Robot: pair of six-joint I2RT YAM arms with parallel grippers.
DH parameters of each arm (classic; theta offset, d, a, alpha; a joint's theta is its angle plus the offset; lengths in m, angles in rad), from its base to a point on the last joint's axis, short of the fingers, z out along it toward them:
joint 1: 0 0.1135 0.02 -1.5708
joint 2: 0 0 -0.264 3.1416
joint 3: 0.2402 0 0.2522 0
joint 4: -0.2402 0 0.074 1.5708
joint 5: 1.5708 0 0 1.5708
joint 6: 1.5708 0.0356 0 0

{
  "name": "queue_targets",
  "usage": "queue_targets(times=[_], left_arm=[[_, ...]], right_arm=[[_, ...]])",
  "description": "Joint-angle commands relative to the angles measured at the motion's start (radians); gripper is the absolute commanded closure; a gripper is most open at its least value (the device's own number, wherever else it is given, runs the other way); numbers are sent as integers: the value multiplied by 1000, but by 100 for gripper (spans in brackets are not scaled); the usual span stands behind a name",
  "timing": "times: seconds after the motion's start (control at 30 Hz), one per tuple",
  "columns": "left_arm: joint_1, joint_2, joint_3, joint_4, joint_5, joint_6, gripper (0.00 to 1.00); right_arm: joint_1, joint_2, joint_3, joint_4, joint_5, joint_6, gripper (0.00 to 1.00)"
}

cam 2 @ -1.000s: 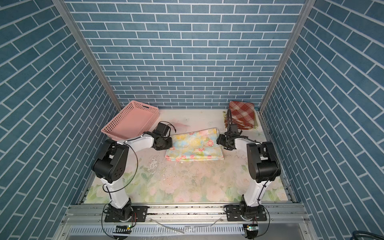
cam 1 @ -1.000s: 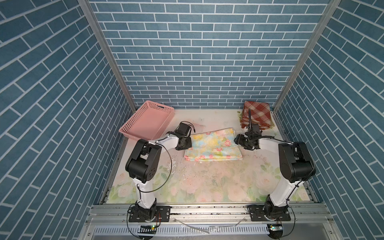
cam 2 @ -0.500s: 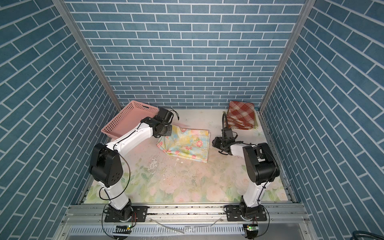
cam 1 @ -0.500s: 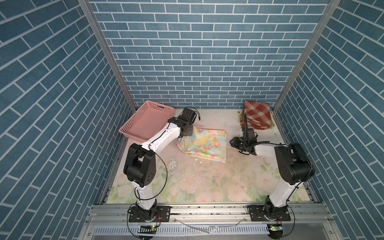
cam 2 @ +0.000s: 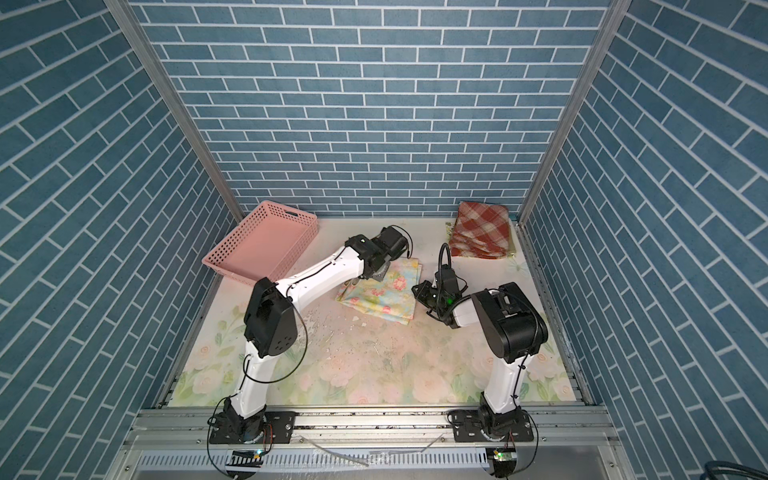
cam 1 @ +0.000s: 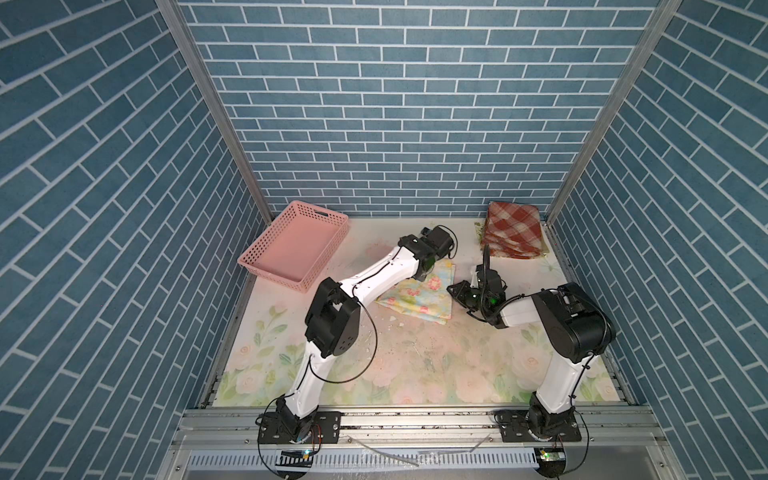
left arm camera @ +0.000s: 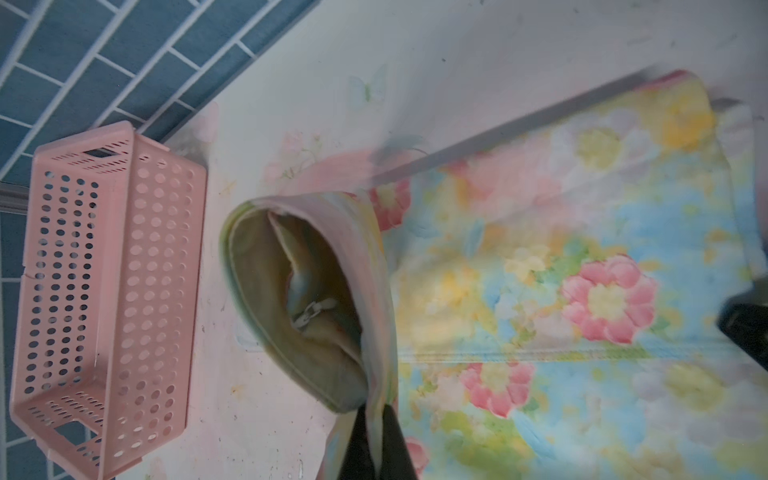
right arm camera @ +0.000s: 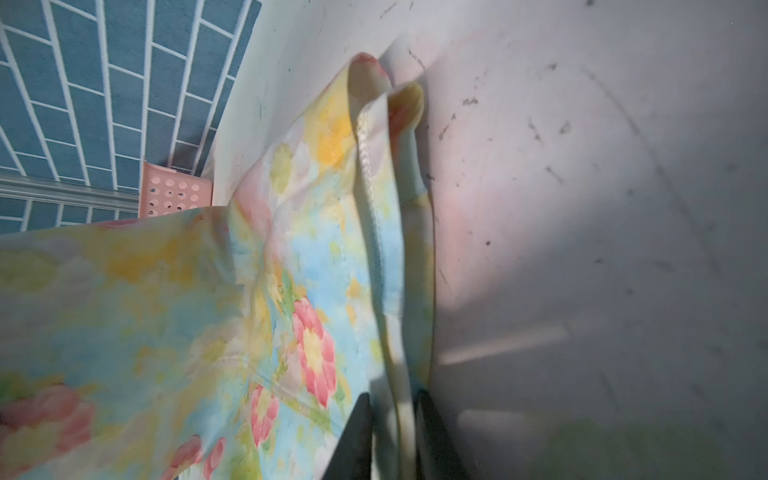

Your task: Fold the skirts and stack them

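The pastel floral skirt [cam 1: 419, 297] [cam 2: 382, 295] lies doubled over mid-table. My left gripper [cam 1: 432, 268] [left arm camera: 376, 409] is shut on its waistband edge, holding that edge up over the far part of the skirt [left arm camera: 582, 291]; the open waistband loop with a zip pull hangs in front of it. My right gripper [cam 1: 451, 289] [right arm camera: 392, 399] sits low at the skirt's right edge, its jaws pinching the folded hem [right arm camera: 399, 249]. The rust-red and cream plaid skirt [cam 1: 513, 230] [cam 2: 482, 228] tops a folded pile in the back right corner.
A pink perforated basket [cam 1: 320, 214] [cam 2: 286, 212] [left arm camera: 116, 291] stands tilted against the back left wall. Blue brick walls close in the left, back and right sides. The rose-printed table covering [cam 1: 415, 365] is littered with small crumbs in front of the skirt.
My left gripper has carried the skirt's left edge up and to the right, folding the skirt narrower. The right gripper's jaws have closed in on the skirt's right edge.
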Motion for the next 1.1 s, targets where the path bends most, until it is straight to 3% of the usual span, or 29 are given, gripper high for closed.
queue_targets(times=[0.0, 0.4, 0.7, 1.07], left_arm=[[-43, 40, 64, -93, -31, -20, 100], [-89, 184, 217, -84, 167, -113, 100], [-98, 236, 293, -41, 291, -169, 100], [-104, 243, 263, 42, 408, -232, 100]], right_arm=[[15, 72, -44, 4, -22, 97, 81], [16, 142, -112, 186, -14, 168, 89], [16, 163, -126, 223, -2, 182, 92], [18, 204, -127, 256, 2, 202, 100]])
